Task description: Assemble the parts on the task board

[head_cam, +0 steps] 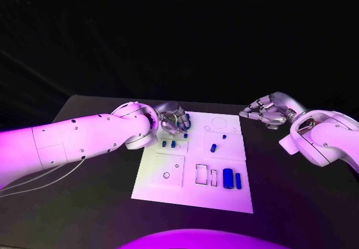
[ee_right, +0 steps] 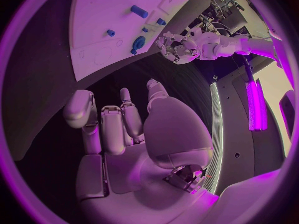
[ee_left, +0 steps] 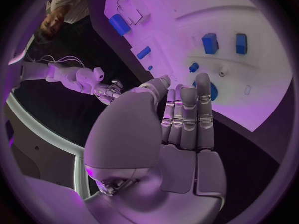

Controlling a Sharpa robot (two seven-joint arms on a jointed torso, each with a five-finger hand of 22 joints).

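The white task board [head_cam: 191,194] lies in the middle of the black table. Small blue parts sit on it: two square pieces [head_cam: 168,144], a short piece [head_cam: 212,148], a small peg [head_cam: 223,137] and two cylinders lying on their sides near the front right. My left hand [head_cam: 172,122] hovers over the board's far left corner, fingers [ee_left: 187,114] straight and holding nothing, their tips just before a round blue part [ee_left: 213,91]. My right hand [head_cam: 265,114] hangs off the board's far right corner, fingers [ee_right: 112,129] loosely bent around nothing.
Outlined slots [head_cam: 202,174] and a square recess [head_cam: 169,168] mark the board's near half. Black table [head_cam: 90,207] surrounds the board on all sides. The left forearm [head_cam: 82,137] stretches across the table's left side.
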